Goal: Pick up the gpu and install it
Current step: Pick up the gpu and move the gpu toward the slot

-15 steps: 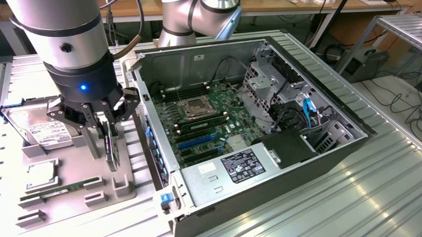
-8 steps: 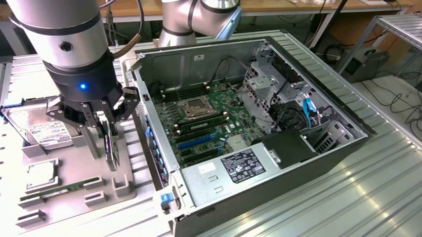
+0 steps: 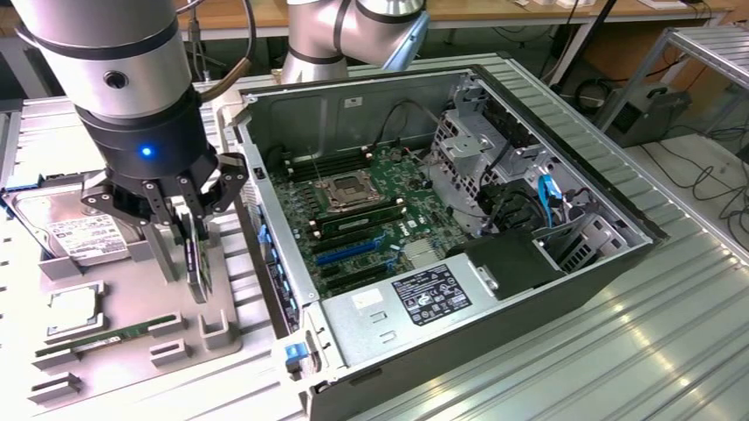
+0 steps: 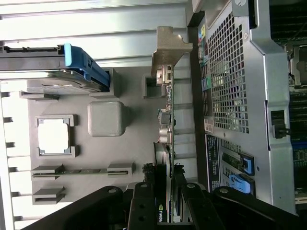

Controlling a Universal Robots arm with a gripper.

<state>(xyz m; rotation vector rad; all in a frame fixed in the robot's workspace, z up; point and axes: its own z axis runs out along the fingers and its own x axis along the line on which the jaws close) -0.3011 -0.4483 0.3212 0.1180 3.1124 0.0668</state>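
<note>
Now, exterior view: the arm's black gripper (image 3: pixel 181 263) hangs over the grey moulded plastic parts tray (image 3: pixel 117 351). Its jaws are clamped on the slim flat black gpu (image 3: pixel 196 267), which stands upright on edge. Its lower end is at or just above its tray slot; cannot tell which. A silver hard drive with white label (image 3: pixel 70 232) and a narrow green RAM stick (image 3: pixel 105 338) lie in the same tray. The open dark steel computer case (image 3: pixel 585 272) sits just beside the tray, on the exterior view's right, with its green motherboard (image 3: pixel 363 219) exposed.

Wrist view: the gpu (image 4: pixel 164 124) is seen edge-on between the black fingers (image 4: pixel 144 196), its silver metal bracket (image 4: pixel 170 48) at the far end and the case wall close alongside.

Risk, as I judge it: this is a narrow pinch on a long card, so it may tilt. The bracket could catch the case lip, or a skewed card could miss its slot.

Surface: ribbed silver metal table (image 3: pixel 609 360), glossy. Room: wooden bench behind, cables trailing on the floor.
</note>
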